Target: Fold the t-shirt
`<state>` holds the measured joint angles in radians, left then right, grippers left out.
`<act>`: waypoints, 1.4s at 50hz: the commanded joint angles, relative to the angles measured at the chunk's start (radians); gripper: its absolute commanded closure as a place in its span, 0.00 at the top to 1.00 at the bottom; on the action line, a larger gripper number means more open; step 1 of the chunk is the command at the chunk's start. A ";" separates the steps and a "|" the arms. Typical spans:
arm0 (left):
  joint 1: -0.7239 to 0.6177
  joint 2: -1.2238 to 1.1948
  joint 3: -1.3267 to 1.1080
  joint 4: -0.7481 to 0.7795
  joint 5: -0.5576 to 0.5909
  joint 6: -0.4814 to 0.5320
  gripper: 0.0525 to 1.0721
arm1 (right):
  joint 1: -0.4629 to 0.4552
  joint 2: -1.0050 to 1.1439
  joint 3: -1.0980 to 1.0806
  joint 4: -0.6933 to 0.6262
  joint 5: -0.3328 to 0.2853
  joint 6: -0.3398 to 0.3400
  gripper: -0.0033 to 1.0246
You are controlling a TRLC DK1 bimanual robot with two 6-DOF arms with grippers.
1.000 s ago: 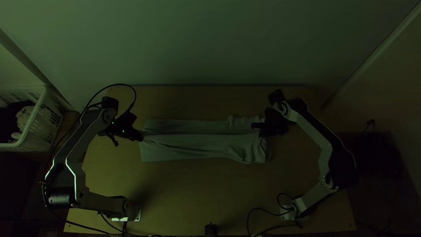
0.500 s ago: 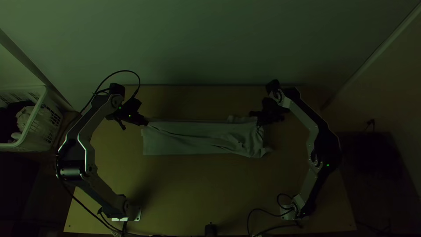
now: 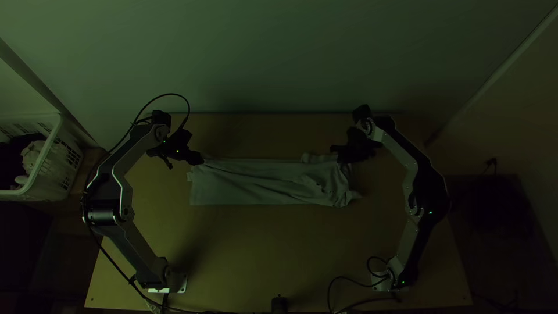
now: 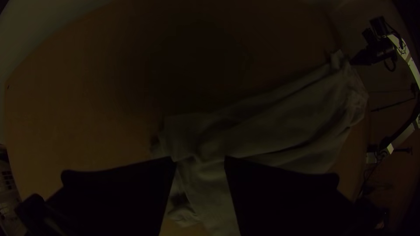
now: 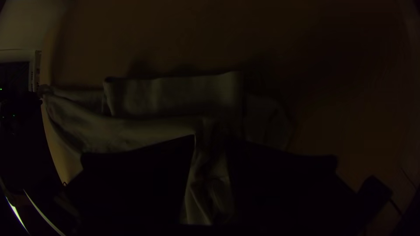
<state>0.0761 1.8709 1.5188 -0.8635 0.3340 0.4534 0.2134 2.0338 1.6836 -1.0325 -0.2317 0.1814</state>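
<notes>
Grey t-shirt: lies mid-table in a long, narrow folded band running left to right, its layers creased, the end toward the right arm more rumpled.
Left gripper: at the band's far left corner; its black fingers stand apart, with fabric visible in the gap between them, not clenched.
Right gripper: over the band's far right corner; its fingers are parted too, and cloth shows between them.
Table: light wood, bearing the shirt, with both arms' bases at its near edge.
White basket: slotted, left of the table, holding dark and pale cloth.
</notes>
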 commanded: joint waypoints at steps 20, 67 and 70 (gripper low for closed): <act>0.140 -0.056 -0.026 -0.040 0.157 -0.035 0.95 | -0.055 -0.228 -0.068 -0.057 0.006 -0.008 0.96; 0.260 0.066 -0.240 -0.072 0.422 0.014 0.95 | -0.120 -0.460 -0.010 -0.046 -0.001 0.139 0.96; 0.248 0.073 -0.241 -0.069 0.422 0.013 0.95 | -0.120 -0.468 -0.010 -0.046 -0.001 0.141 0.96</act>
<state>0.3477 1.8988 1.3090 -0.9405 0.7601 0.4530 0.0959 1.6054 1.6428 -1.0775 -0.2283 0.2996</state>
